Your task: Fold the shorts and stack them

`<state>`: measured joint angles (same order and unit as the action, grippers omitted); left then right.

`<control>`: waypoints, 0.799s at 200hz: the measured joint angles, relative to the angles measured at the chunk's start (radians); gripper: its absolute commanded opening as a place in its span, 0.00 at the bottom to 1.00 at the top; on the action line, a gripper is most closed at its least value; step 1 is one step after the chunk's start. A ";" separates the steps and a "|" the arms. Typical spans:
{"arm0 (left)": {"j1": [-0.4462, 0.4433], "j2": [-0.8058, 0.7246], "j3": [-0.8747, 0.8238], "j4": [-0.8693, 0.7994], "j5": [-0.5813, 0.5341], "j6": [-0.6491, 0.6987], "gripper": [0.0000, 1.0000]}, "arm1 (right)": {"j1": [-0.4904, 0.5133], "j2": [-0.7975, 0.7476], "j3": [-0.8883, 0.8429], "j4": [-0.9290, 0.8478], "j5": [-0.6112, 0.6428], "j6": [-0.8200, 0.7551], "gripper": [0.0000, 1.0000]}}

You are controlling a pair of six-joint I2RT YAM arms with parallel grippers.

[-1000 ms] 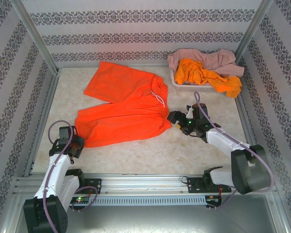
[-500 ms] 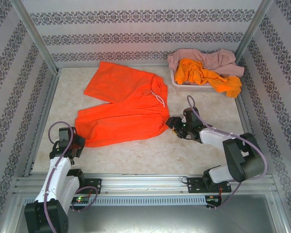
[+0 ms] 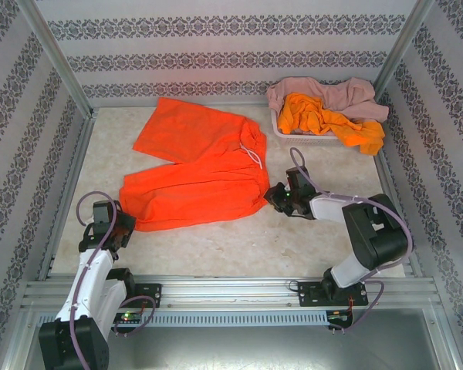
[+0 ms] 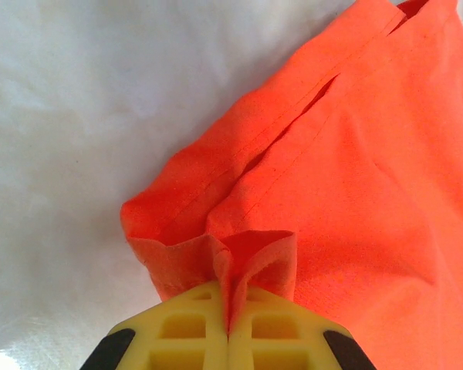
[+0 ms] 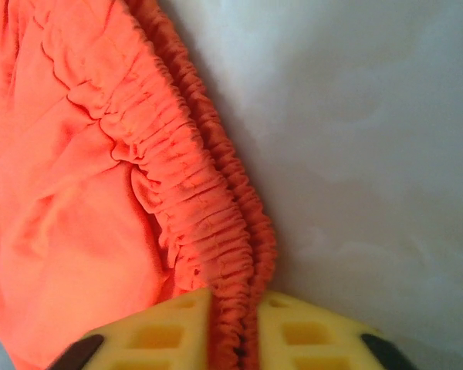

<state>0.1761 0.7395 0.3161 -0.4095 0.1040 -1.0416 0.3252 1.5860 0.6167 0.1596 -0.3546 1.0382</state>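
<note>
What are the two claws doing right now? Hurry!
Left gripper: closed, pinching a hem corner of the spread orange shorts.
Right gripper: closed on the same shorts' elastic waistband.

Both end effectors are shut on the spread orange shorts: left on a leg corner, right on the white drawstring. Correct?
Not quite. The right end effector grips the gathered waistband, not the drawstring; the right wrist view shows it. The left end effector does pinch a leg corner of the orange shorts.
</note>
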 measured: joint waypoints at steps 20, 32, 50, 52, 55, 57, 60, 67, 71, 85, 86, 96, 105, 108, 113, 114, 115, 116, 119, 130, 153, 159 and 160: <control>0.000 0.000 0.000 0.000 0.000 0.014 0.00 | 0.000 0.011 0.017 0.000 -0.001 0.004 0.00; 0.000 0.000 0.009 -0.007 -0.003 0.027 0.00 | 0.000 0.011 0.023 -0.001 -0.001 0.004 0.00; 0.000 0.000 0.059 -0.047 -0.010 0.061 0.00 | -0.001 -0.006 0.030 -0.016 -0.001 0.003 0.00; 0.000 0.000 0.069 -0.051 -0.011 0.065 0.00 | -0.001 -0.010 0.031 -0.019 -0.001 0.003 0.00; 0.000 -0.001 0.082 -0.057 -0.012 0.072 0.00 | -0.002 -0.019 0.032 -0.025 -0.001 0.000 0.00; 0.000 -0.002 0.092 -0.063 -0.012 0.076 0.00 | -0.002 -0.024 0.034 -0.029 -0.002 0.000 0.00; 0.000 -0.003 0.107 -0.066 -0.012 0.082 0.00 | -0.003 -0.034 0.036 -0.036 -0.002 -0.002 0.00; 0.000 -0.010 0.148 -0.079 -0.016 0.100 0.00 | -0.003 -0.056 0.044 -0.048 -0.002 -0.006 0.00; 0.000 -0.012 0.170 -0.085 -0.016 0.108 0.00 | -0.006 -0.072 0.051 -0.058 -0.003 -0.012 0.00; 0.000 -0.029 0.260 -0.104 -0.024 0.143 0.00 | -0.010 -0.134 0.084 -0.090 -0.006 -0.024 0.00; 0.000 -0.029 0.264 -0.105 -0.024 0.145 0.00 | -0.010 -0.137 0.085 -0.091 -0.006 -0.024 0.00; 0.000 -0.040 0.328 -0.117 -0.031 0.169 0.00 | -0.014 -0.187 0.115 -0.113 -0.010 -0.036 0.00; 0.000 -0.048 0.382 -0.132 -0.035 0.187 0.00 | -0.016 -0.230 0.139 -0.127 -0.013 -0.044 0.00; 0.000 -0.051 0.399 -0.136 -0.036 0.193 0.00 | -0.016 -0.245 0.146 -0.133 -0.014 -0.047 0.00; 0.000 -0.054 0.428 -0.147 -0.038 0.203 0.00 | -0.019 -0.269 0.156 -0.139 -0.015 -0.050 0.00; 0.000 -0.055 0.432 -0.149 -0.038 0.204 0.00 | -0.019 -0.273 0.158 -0.140 -0.016 -0.050 0.00; 0.000 -0.055 0.436 -0.151 -0.039 0.205 0.00 | -0.019 -0.277 0.159 -0.141 -0.016 -0.050 0.00; 0.000 -0.056 0.444 -0.154 -0.039 0.208 0.00 | -0.020 -0.285 0.162 -0.144 -0.016 -0.051 0.00; 0.000 -0.058 0.460 -0.161 -0.042 0.212 0.00 | -0.020 -0.297 0.167 -0.148 -0.019 -0.052 0.00; 0.000 -0.064 0.517 -0.192 -0.046 0.229 0.00 | -0.022 -0.349 0.180 -0.168 -0.021 -0.059 0.00; 0.000 -0.071 0.621 -0.265 -0.045 0.258 0.00 | -0.021 -0.439 0.187 -0.225 -0.029 -0.070 0.00; 0.000 -0.073 0.644 -0.284 -0.045 0.265 0.00 | -0.019 -0.460 0.187 -0.245 -0.031 -0.070 0.00; 0.000 -0.074 0.649 -0.288 -0.045 0.266 0.00 | -0.019 -0.463 0.187 -0.247 -0.031 -0.070 0.00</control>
<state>0.1757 0.6659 0.9646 -0.6975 0.0589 -0.7753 0.3058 1.1229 0.8032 -0.0875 -0.3855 0.9684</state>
